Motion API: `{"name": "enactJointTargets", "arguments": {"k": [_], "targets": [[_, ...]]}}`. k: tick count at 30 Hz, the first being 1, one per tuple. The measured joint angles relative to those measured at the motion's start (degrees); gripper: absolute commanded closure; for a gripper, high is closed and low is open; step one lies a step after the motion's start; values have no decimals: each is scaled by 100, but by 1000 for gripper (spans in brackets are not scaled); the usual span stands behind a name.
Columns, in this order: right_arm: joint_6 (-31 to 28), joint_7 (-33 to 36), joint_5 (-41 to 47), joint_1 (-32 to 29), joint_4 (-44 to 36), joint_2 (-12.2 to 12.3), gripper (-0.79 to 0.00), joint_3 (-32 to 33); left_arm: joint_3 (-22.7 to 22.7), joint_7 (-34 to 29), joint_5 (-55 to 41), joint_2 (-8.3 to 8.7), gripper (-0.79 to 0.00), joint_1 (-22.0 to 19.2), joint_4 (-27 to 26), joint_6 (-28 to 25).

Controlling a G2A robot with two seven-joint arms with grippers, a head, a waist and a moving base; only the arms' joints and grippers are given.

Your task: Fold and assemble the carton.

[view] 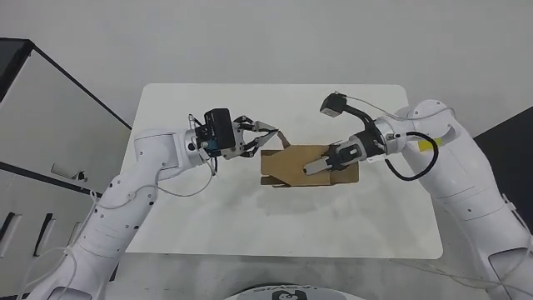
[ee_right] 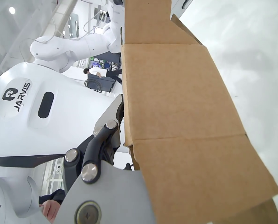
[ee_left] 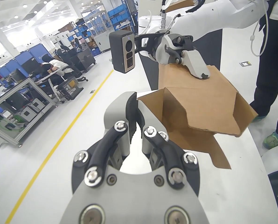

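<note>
On the left half of the white table [view: 208, 217], the left gripper [view: 273, 136] sits low over the tabletop and points toward the middle. Its fingers [ee_left: 132, 108] are drawn close together and touch the edge of an end flap [view: 281, 140] of the brown carton [view: 287, 168]. The carton lies lengthwise across the middle of the table. Its left end is open toward that gripper, so the left wrist view looks into the hollow inside. Around this opening the flaps are splayed. The touched flap stands out toward the left arm, and a lower flap [ee_left: 213, 150] juts down and out over the tabletop. Farther right, the right gripper [view: 310, 167] comes in from the right side and is clamped on the carton's top panel. One finger [ee_left: 196, 65] lies flat on the outside of the panel, and the cardboard hides its partner. In the right wrist view the panel runs straight into the jaws, with the visible pad against it.
</note>
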Motion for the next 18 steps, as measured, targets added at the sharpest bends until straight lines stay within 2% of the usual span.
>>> {"name": "enactJointTargets", "arguments": {"k": [10, 13, 18], "targets": [[-107, 0, 187, 149, 22, 167, 0, -302, 168, -8, -60, -23, 0, -29, -42, 27], [-145, -40, 293, 115, 225, 208, 0, -166, 76, -37, -19, -16, 0, -60, 11, 166], [-236, -507, 404, -108, 412, 260, 0, 192, -205, -97, 35, 24, 0, -12, 58, 376]]}}
